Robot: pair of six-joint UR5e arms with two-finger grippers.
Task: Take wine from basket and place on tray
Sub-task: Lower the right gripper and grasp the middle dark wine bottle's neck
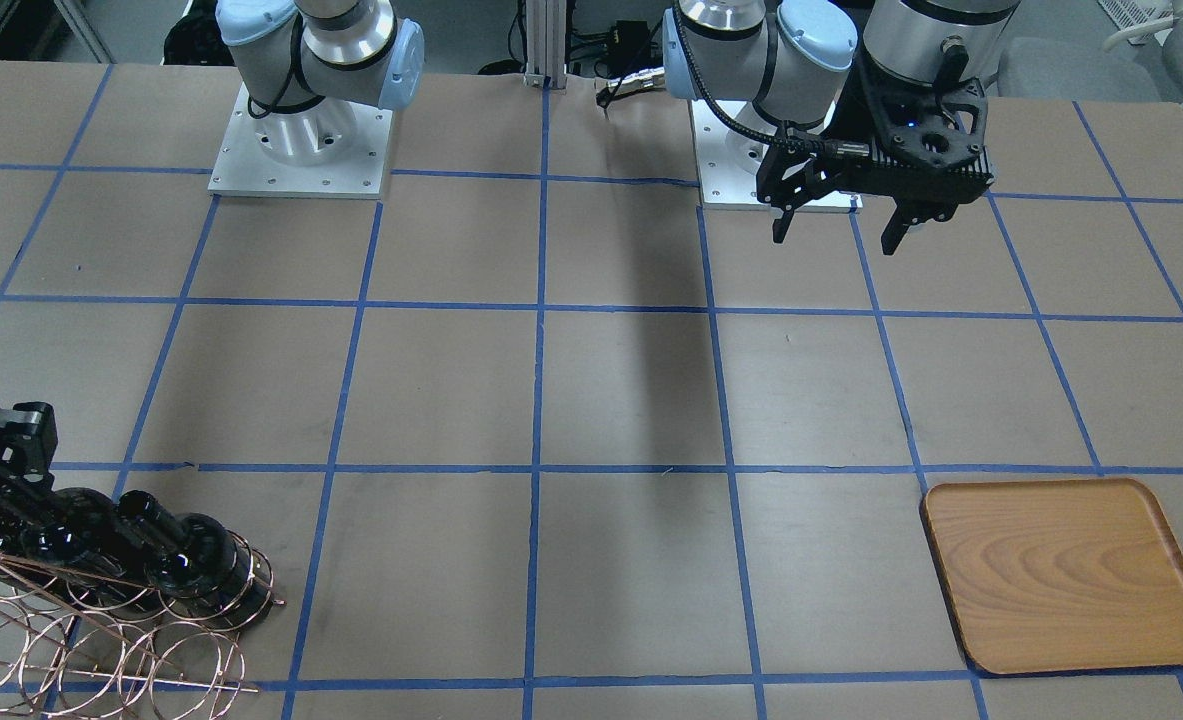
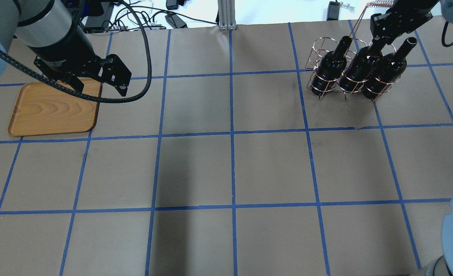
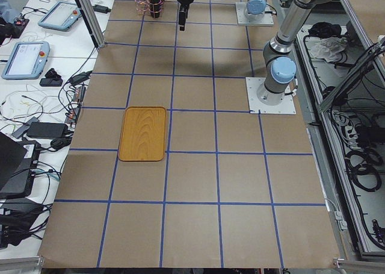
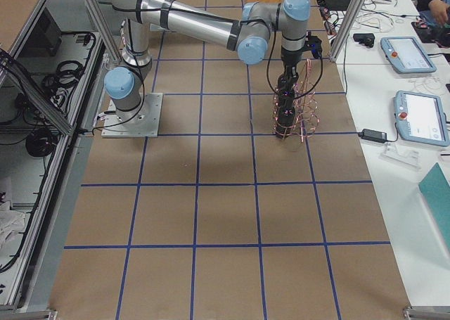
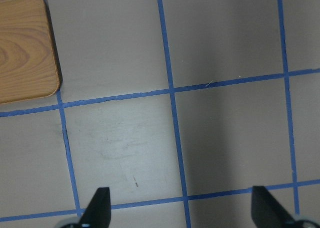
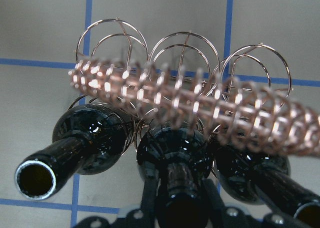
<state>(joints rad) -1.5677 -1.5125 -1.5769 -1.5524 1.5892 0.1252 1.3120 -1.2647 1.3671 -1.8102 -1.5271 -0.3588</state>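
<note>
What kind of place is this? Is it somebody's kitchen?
Probably a robot lab, not a kitchen. Two silver-and-blue robot arms are bolted to a brown table taped with a blue grid, and grey touch-screen control tablets and loose black cables lie alongside.

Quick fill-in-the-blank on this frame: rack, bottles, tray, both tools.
The copper wire-ring rack holds ___ glossy dark glass bottles.
The right tool straddles the ___ of the middle bottle.
The light-brown wooden tray has ___ on it.
The left tool hangs with jaws ___.
Missing: three; neck; nothing; open.
</note>
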